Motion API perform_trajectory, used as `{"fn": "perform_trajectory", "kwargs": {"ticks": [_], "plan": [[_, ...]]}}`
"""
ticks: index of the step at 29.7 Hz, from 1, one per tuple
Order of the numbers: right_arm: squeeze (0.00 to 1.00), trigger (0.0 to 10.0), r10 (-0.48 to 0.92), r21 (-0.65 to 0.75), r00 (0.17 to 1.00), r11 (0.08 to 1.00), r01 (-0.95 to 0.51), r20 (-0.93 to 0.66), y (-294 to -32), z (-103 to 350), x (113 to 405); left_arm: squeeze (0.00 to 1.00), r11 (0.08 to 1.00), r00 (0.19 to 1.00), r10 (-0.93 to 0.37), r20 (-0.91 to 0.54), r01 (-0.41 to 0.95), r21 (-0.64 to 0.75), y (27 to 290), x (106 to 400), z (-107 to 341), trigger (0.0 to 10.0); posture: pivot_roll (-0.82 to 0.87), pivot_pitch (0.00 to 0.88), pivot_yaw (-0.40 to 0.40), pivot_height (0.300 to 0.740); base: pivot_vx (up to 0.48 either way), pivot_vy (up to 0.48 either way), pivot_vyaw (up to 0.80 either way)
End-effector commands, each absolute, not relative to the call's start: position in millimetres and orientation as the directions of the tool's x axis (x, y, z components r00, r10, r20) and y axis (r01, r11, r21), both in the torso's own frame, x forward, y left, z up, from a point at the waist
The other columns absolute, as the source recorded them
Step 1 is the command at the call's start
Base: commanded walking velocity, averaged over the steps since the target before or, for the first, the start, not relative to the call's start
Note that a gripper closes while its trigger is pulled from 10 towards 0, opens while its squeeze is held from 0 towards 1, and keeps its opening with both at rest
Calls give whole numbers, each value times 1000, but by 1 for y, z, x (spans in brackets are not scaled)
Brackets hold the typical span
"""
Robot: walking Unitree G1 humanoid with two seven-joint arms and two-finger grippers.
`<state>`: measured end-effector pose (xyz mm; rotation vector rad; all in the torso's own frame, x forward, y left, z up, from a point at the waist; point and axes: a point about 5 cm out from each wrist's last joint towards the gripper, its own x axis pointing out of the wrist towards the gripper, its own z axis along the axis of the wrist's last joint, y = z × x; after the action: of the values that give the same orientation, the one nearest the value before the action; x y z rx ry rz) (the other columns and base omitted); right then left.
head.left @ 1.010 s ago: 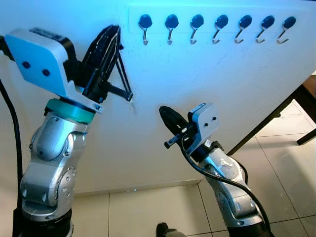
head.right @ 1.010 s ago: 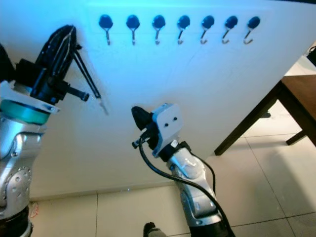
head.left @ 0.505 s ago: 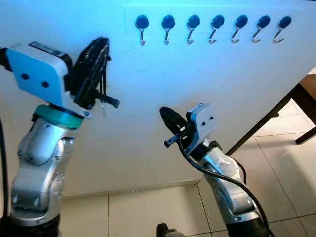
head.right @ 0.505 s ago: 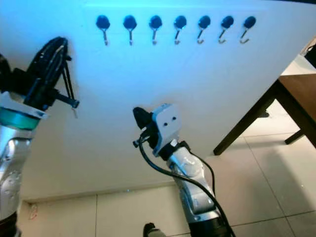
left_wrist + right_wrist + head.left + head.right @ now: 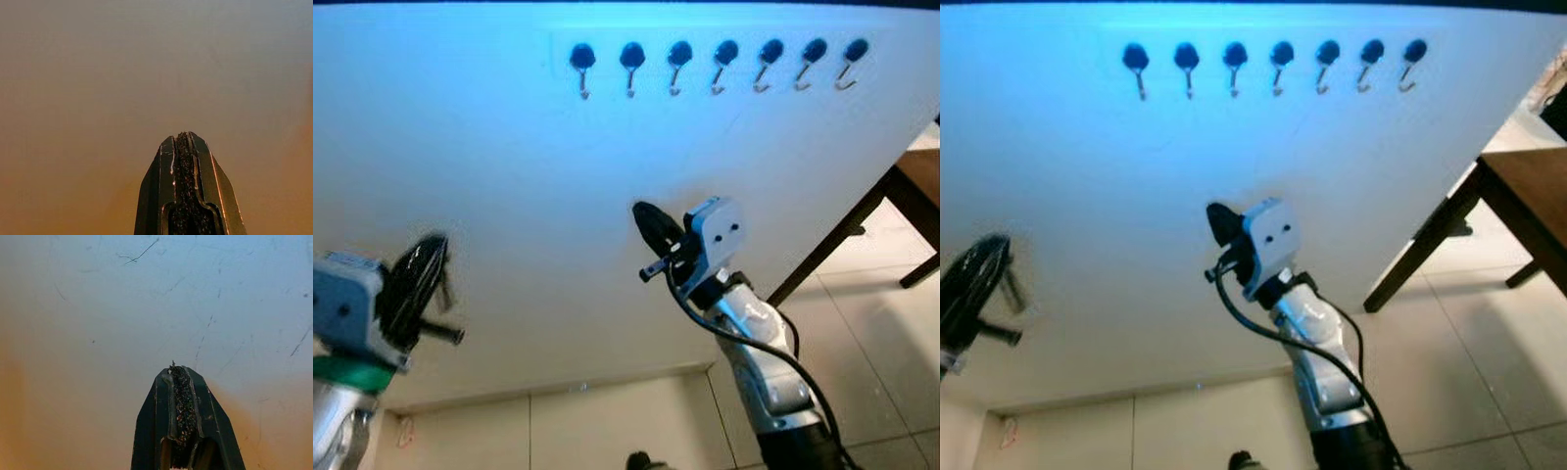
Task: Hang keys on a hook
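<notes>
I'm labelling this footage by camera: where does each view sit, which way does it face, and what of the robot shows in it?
Left eye view: on the head, facing the white wall and its row of seven dark-capped metal hooks; left gripper low, right gripper central.
Right eye view: beside it, same scene, plus a brown wooden table.
Left wrist view: along its shut fingers at plain wall.
Right wrist view: along its shut fingers at scuffed wall.
Both eye views share the hooks and both arms.

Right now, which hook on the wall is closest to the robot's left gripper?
The hook at the robot's far left end of the row. It sits above the left gripper; the six others run off toward the table side.
</notes>
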<state>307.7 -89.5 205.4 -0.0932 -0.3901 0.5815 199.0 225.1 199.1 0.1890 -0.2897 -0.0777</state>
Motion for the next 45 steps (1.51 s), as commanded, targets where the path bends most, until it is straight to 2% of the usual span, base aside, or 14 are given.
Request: {"fn": "perform_trajectory", "kwargs": {"ticks": [1,8,10,11,13,30,33,34,35,40,41,42,45], "plan": [[0,10000,547,-187,770,837,-515,328,-90,203,309,0,979,951,-105,291,47,197,225,196,201,10000,-56,57,57,740,0,0,0],[0,10000,515,-183,780,857,-482,354,-92,207,313,0,980,969,-56,242,7,198,233,179,186,10000,-59,40,70,740,0,0,0],[0,10000,500,-180,785,865,-468,366,-93,209,314,0,986,963,-48,266,4,166,206,233,199,10000,-59,40,70,740,0,0,0],[0,10000,495,-179,787,869,-462,368,-94,209,315,0,987,959,-56,277,12,159,183,264,213,10000,-59,34,75,740,0,0,0],[0,10000,484,-176,794,875,-452,367,-95,208,315,0,985,955,-86,283,38,171,157,290,231,10000,-59,34,75,740,0,0,0],[0,10000,427,-156,832,904,-398,355,-105,199,315,0,980,959,-100,266,48,194,152,287,227,10000,-77,35,83,740,0,0,0],[0,10000,422,-162,833,907,-390,358,-104,200,317,0,972,991,-66,118,37,230,153,289,204,10000,-73,30,87,740,0,0,0],[0,10000,422,-162,833,907,-390,358,-104,200,317,0,972,991,-66,118,37,230,153,289,204,10000,-73,30,87,740,0,0,0],[0,10000,415,-162,838,910,-381,355,-104,198,317,0,983,998,-54,23,49,179,154,287,189,10000,-75,26,91,740,0,0,0],[0,10000,400,-163,850,916,-366,342,-105,194,318,0,989,998,-57,-28,60,132,155,281,178,10000,-76,20,97,740,0,0,0],[0,10000,366,-159,873,930,-332,322,-108,188,319,0,978,996,-68,-59,78,194,155,274,166,10000,-76,15,101,740,0,0,0],[0,10000,366,-159,873,930,-332,322,-108,188,319,0,978,996,-68,-59,78,194,155,274,166,10000,-76,15,101,740,0,0,0],[0,10000,319,-161,901,946,-283,294,-112,178,316,0,944,992,-112,-64,126,306,154,263,153,10000,-90,14,113,740,0,0,0]]}}
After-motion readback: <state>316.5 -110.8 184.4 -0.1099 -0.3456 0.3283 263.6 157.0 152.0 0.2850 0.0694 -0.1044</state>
